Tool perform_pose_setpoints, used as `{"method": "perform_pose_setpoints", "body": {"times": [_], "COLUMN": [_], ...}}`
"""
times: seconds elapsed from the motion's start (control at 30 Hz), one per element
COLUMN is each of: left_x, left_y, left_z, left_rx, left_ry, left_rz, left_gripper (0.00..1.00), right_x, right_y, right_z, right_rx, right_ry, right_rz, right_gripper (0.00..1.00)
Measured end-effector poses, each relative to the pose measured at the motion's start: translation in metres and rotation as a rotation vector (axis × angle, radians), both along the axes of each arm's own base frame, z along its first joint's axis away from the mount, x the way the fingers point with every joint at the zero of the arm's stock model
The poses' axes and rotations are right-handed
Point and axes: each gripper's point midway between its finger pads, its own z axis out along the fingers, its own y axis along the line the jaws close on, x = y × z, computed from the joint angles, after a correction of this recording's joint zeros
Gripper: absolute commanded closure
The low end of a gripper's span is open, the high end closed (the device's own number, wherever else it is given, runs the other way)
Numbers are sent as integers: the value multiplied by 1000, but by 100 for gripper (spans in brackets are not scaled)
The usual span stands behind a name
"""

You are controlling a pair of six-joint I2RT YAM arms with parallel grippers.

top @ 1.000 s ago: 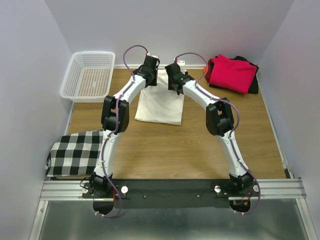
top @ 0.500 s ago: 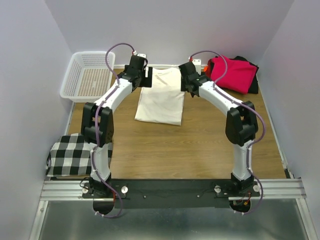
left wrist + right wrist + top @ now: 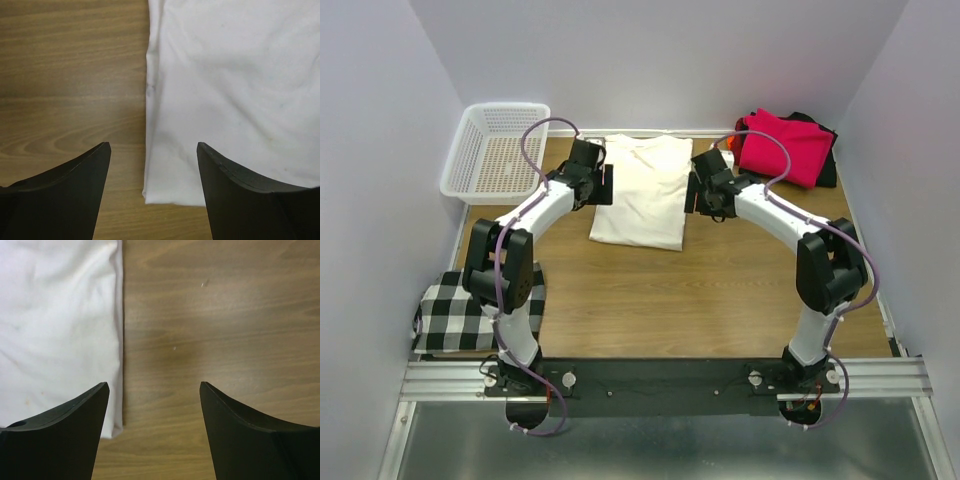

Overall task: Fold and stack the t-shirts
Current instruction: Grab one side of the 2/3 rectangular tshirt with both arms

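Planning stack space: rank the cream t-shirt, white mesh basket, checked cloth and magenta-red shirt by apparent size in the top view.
1. Largest, too alike to rank: cream t-shirt, white mesh basket, checked cloth (partly hidden).
2. Clearly smallest: magenta-red shirt.
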Motion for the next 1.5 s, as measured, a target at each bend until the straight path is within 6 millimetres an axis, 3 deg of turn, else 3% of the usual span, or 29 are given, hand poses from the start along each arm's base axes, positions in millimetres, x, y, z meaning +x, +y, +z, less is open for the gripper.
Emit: {"method": "perform_pose_setpoints", "body": {"times": [0.17, 0.4, 0.67, 1.03, 1.2, 1.3, 1.43, 1.5], "left_x": [-26, -57, -52, -65, -63, -61, -59, -60], "left_y": [8, 13, 9, 13, 10, 8, 6, 5], "left_z": [-2, -39, -41, -73, -73, -74, -76, -78], "left_rx": [-12, -53, -138, -156, -170, -180, -197, -203], "left_ry": [17, 105, 96, 174, 163, 158, 153, 154], "left_rz": [19, 17, -4, -8, -18, -23, -30, -34], "left_gripper": [22, 22, 24, 29, 41, 53, 71, 87], "right_x": [-29, -61, -65, -69, -72, -73, -74, -74], "right_y": [12, 43, 65, 76, 80, 81, 82, 82], "right_z": [-15, -35, -35, -58, -67, -74, -78, -80], "right_rx": [93, 187, 273, 293, 287, 285, 287, 289], "right_ry": [76, 159, 168, 214, 231, 242, 246, 246], "right_rz": [16, 81, 116, 127, 136, 139, 139, 138], "right_gripper": [20, 22, 28, 37, 45, 52, 64, 73]}}
